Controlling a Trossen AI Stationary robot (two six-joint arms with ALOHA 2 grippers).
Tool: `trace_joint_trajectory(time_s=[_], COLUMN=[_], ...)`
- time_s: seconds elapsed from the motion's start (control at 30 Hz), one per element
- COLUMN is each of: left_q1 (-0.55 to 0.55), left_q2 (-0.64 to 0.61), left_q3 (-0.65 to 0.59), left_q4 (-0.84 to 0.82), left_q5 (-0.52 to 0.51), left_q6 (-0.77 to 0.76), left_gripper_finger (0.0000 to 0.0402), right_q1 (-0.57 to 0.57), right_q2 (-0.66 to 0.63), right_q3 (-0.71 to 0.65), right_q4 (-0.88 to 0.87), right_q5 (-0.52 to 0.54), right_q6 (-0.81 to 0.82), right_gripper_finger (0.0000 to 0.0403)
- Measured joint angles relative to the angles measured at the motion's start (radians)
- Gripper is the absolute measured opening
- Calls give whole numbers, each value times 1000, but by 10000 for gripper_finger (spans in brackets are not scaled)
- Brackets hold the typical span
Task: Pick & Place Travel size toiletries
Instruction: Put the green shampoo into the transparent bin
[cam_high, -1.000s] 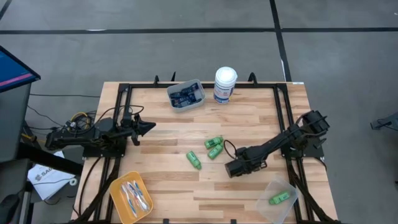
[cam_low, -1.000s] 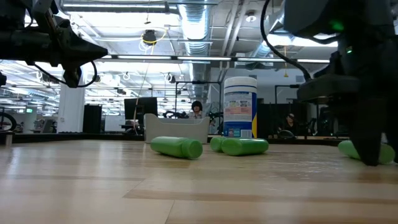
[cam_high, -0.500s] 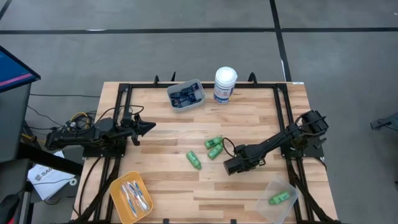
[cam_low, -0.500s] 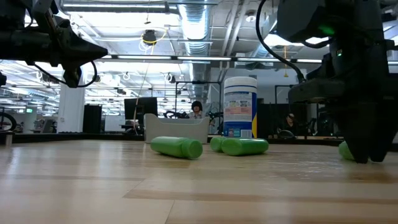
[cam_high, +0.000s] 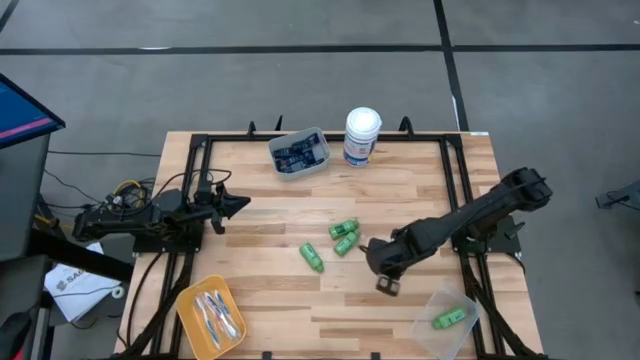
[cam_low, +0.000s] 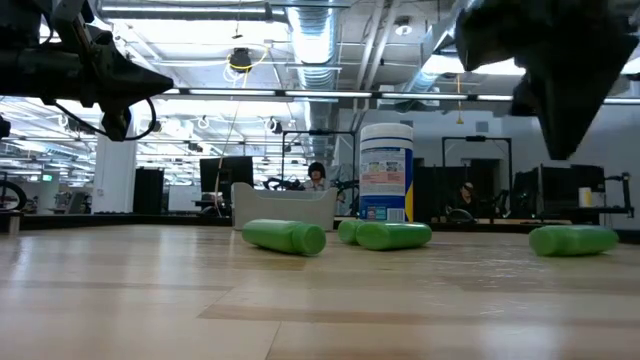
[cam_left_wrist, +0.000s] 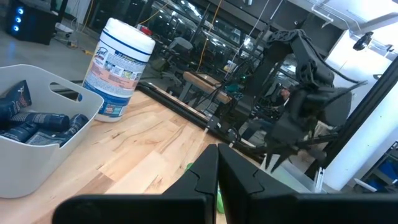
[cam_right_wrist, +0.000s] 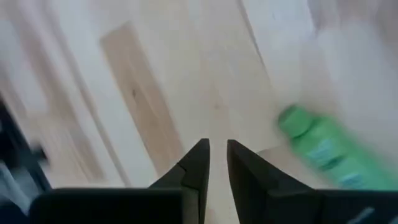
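Three bright green little bottles lie on their sides mid-table. Another green bottle lies in the clear tray at the near right; one more, on the bare table under my right arm, shows in the right wrist view. My right gripper hangs above the table between those bottles and the tray. Its fingers point almost straight down at the table, a narrow gap apart, with nothing between them. My left gripper waits shut at the table's left side.
A grey bin of dark navy tubes and a tall white canister stand at the far edge. An orange tray of toothbrushes sits at the near left. Bare wood lies between the bottles and the near edge.
My right gripper has lifted off the table beside the bottles. It has turned, its fingers now pointing down at the table, and has gone a little toward the clear tray. The bottles have stayed where they were.
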Motion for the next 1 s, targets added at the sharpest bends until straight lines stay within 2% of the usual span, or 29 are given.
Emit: trace_joint_trajectory(time_s=[0.1,0.23,0.4,0.5,0.63,0.77,0.87,1.0], left_q1=[0,0,0,0,0,0,0,0], left_q2=[0,0,0,0,0,0,0,0], left_q3=[0,0,0,0,0,0,0,0], left_q4=[-2,-4,-5,-5,-5,-5,-6,-6], left_q5=[0,2,2,2,2,1,1,0], left_q6=[0,0,0,0,0,0,0,0], left_gripper_finger=[2,2,2,2,2,2,2,2], right_q1=[-3,-8,-20,-38,-57,-76,-80,-78], right_q2=[-8,17,92,148,220,269,287,288], right_q3=[-3,-11,-12,-12,-11,-6,-6,-7], right_q4=[-86,-117,-77,-60,-45,-49,-45,-39], right_q5=[2,25,110,118,114,77,51,49], right_q6=[-232,-436,-543,-581,-642,-647,-647,-647], right_gripper_finger=[73,142,237,262,259,232,186,101])
